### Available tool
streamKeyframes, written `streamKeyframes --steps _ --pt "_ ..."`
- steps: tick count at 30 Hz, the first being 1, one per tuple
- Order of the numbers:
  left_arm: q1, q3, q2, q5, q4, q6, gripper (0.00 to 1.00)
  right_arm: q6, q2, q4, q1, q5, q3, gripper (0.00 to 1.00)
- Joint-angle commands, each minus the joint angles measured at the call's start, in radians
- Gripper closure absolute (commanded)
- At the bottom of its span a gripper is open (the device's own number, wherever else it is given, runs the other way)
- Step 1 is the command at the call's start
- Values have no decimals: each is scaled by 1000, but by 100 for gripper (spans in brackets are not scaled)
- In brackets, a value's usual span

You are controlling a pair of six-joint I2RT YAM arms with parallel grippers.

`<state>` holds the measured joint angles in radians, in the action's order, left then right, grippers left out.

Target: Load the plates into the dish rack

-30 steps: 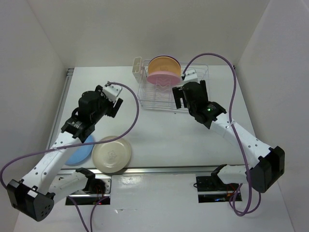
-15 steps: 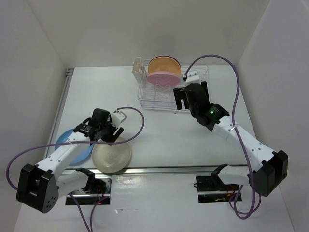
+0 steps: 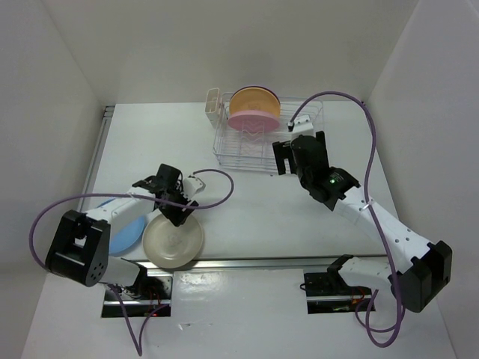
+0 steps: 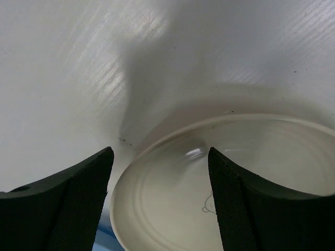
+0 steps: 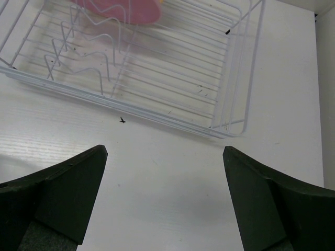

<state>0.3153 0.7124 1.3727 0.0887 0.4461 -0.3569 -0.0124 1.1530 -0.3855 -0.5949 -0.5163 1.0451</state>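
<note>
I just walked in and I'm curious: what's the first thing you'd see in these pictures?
Probably the bright yellow-orange plate and pink plate standing upright in the white dish rack at the far side of the table. Next comes the left gripper, open right at the rim of the cream plate near the front edge, with a light blue plate beside it.

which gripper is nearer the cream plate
Left. The left gripper hovers at the far rim of the cream plate, jaws open. The right gripper is far off to the other side, just in front of the dish rack.
</note>
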Motion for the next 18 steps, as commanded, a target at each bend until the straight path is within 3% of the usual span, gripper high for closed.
streamKeyframes --steps 1,5,9,10,11,14,15,18 --pt "-5 70 54 36 -18 -19 21 15 -39 65 6 -19 -7 0" --pt "-5 101 109 45 -6 -19 23 15 -30 65 6 -30 -7 0" --pt "-5 136 158 45 -6 -19 32 15 -30 65 6 -39 -7 0" --pt "-5 136 167 45 -6 -19 38 15 -30 65 6 -39 -7 0" --pt "-5 150 187 55 -6 -19 62 15 -30 65 6 -39 -7 0" --pt "-5 177 215 77 3 -19 68 25 -30 65 6 -48 -7 0" --pt "-5 177 230 86 3 -19 79 25 -30 65 6 -57 -7 0" --pt "-5 210 258 98 16 -28 92 25 -30 65 6 -57 -16 0"
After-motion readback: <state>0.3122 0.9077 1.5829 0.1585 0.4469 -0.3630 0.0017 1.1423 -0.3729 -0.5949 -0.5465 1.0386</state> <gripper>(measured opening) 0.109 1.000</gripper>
